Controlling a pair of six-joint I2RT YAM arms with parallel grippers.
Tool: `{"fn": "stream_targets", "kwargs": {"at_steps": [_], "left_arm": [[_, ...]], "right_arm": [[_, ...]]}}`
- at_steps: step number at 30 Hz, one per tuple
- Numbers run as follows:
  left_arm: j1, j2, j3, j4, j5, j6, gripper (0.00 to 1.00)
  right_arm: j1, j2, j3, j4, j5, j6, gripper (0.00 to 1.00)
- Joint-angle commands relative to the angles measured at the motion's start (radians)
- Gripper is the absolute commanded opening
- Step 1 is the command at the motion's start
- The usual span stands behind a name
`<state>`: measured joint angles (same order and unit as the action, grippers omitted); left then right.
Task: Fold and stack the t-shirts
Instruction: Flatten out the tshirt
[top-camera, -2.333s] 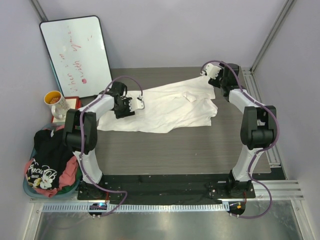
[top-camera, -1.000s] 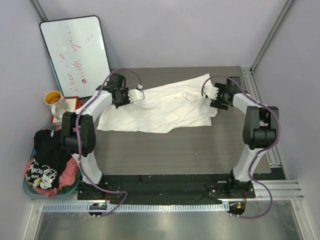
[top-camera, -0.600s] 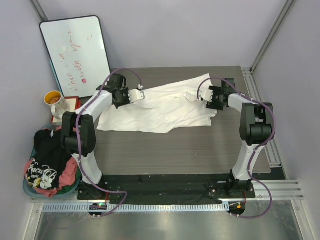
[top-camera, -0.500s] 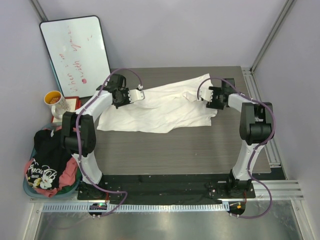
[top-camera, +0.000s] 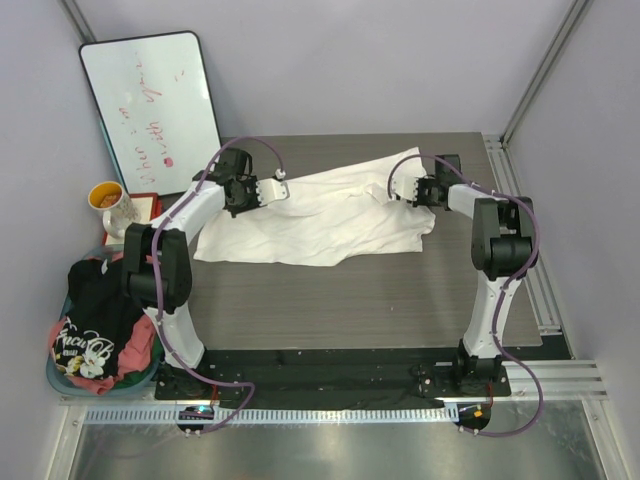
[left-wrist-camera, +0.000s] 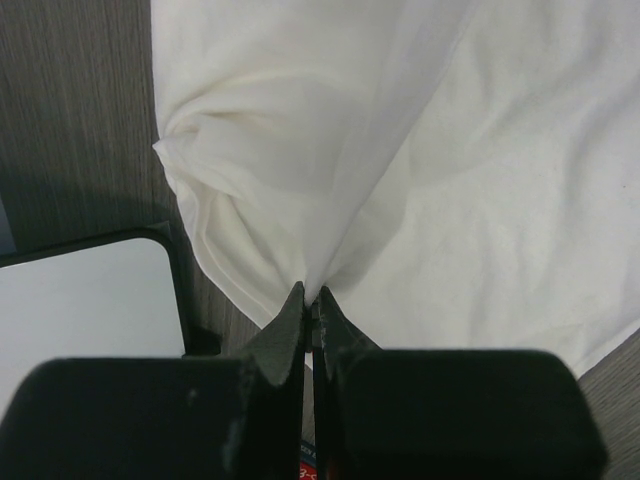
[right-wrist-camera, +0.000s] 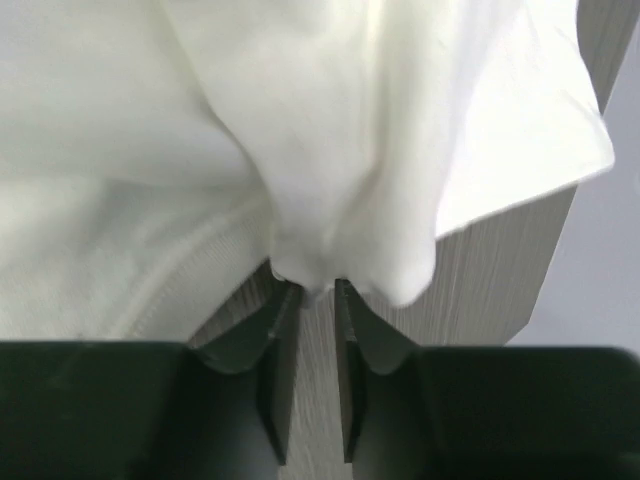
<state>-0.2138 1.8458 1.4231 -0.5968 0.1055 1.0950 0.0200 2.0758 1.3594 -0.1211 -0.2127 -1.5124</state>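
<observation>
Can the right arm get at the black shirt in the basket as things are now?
Probably not. The black shirt lies in the basket left of the table, past the left arm; the right gripper is at the white shirt on the right.

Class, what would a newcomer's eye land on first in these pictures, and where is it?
The white t-shirt lies sprawled across the far half of the table. The left claw pinches its left edge, and a fold sits between the fingertips of the right claw. Left of the table, a basket is heaped with more clothes.
</observation>
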Motion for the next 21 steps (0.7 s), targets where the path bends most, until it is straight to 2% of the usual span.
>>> {"fn": "stream_targets", "kwargs": {"at_steps": [1,3,6,11,17,21], "left_arm": [[-0.001,-0.046,0.039,-0.009,-0.010,-0.017,0.00],[-0.001,-0.045,0.040,-0.008,-0.012,-0.018,0.00],[-0.001,-0.045,0.046,0.009,-0.018,-0.035,0.00],[-0.001,-0.051,0.060,0.144,-0.096,-0.079,0.00],[-0.004,-0.069,0.135,0.376,-0.219,-0.115,0.00],[-0.013,-0.059,0.265,0.477,-0.271,-0.078,0.00]], "right_arm": [[0.028,0.033,0.033,-0.022,-0.024,-0.003,0.17],[0.028,0.035,0.043,-0.018,-0.017,0.004,0.01],[0.028,0.026,0.037,0.033,0.013,0.023,0.01],[0.028,-0.013,0.036,0.211,0.094,0.060,0.01],[0.005,-0.059,0.170,0.346,0.206,0.112,0.01],[-0.008,-0.053,0.282,0.523,0.303,0.110,0.01]]}}
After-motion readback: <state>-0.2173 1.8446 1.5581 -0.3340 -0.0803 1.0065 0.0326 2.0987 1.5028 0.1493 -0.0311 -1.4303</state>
